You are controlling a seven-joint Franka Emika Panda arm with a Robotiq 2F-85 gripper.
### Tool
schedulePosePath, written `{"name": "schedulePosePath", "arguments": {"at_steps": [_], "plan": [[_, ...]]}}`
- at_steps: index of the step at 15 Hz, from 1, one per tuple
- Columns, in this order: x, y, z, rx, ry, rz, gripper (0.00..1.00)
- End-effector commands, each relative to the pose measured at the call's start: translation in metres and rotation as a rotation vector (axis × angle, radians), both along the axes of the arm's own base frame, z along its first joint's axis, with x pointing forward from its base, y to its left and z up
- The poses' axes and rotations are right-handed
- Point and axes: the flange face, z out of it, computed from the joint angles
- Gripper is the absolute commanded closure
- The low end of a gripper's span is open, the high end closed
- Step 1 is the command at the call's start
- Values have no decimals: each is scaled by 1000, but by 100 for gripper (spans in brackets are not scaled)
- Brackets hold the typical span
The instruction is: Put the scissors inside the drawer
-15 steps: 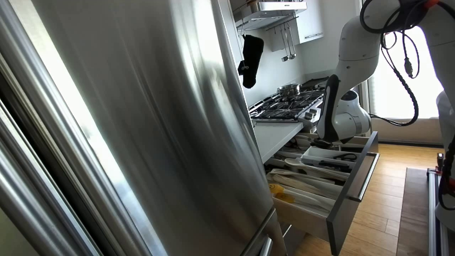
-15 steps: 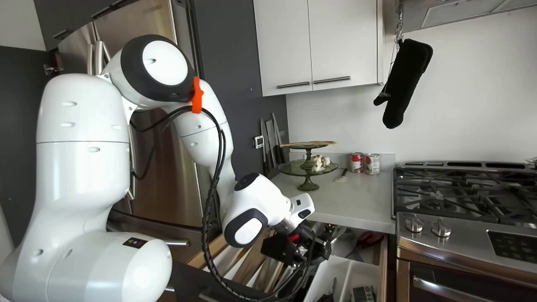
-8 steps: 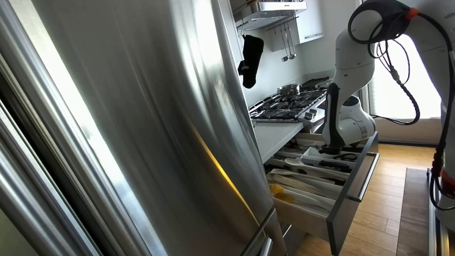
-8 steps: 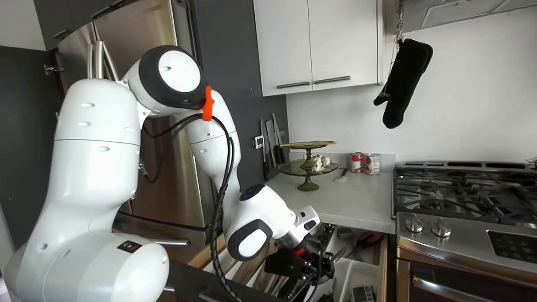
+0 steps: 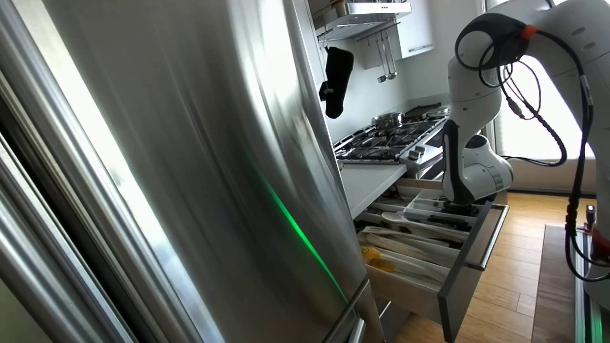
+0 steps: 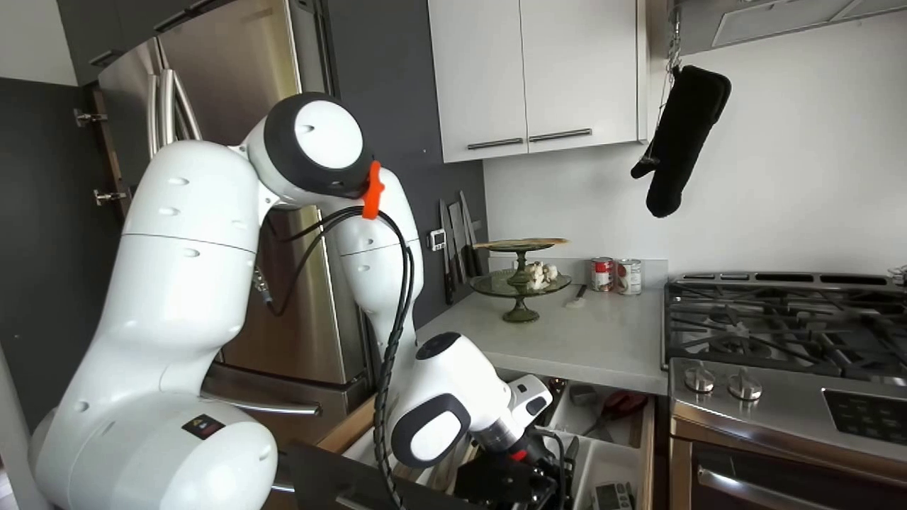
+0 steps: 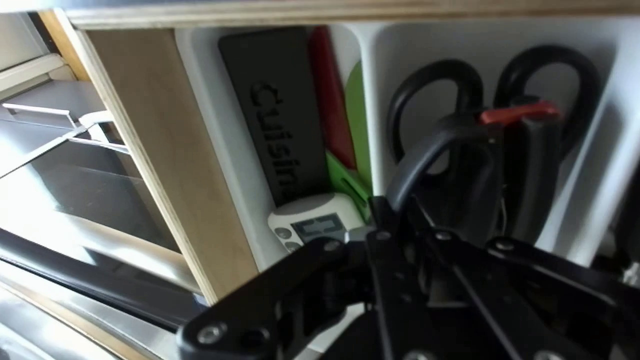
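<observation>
In the wrist view my gripper (image 7: pixel 398 210) is shut on a dark handle loop of the scissors (image 7: pixel 422 152), which have a red part (image 7: pixel 520 114) near the pivot. Their lower end is hidden behind the fingers. They are over a white compartment where a second pair of black-handled scissors (image 7: pixel 467 90) lies flat. I cannot tell whether the two pairs touch. The drawer stands open in both exterior views (image 5: pixel 405 295) (image 6: pixel 646 453). My gripper is low over its front part in both exterior views (image 5: pixel 460 208) (image 6: pixel 549 489).
The neighbouring compartment holds a white timer (image 7: pixel 320 215), a dark Cuisinart-marked item (image 7: pixel 270 115) and red and green items. Other compartments hold wooden utensils (image 5: pixel 405 219) and a red-handled tool (image 6: pixel 623 404). The drawer front (image 5: pixel 469 271) and the countertop (image 6: pixel 595 340) edge stand close by.
My gripper has moved down and toward the drawer front, right in both exterior views. It now covers the black-handled scissors lying in the white compartment. The drawer has not moved.
</observation>
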Motion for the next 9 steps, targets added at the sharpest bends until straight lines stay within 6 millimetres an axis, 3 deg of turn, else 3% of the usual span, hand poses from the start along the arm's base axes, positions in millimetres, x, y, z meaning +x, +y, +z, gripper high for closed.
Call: {"name": "schedulePosePath", "arguments": {"at_steps": [1,2,3,4,6,9], "plan": [[-13,-12,-12,-31,45,21,98],[-12,-12,-11,-32,38,24,98],[-9,-9,-9,-27,28,32,91],[-8,-8,-7,-15,28,33,66],[-2,-6,-2,8,19,57,60],[8,-8,14,9,-31,68,38]]}}
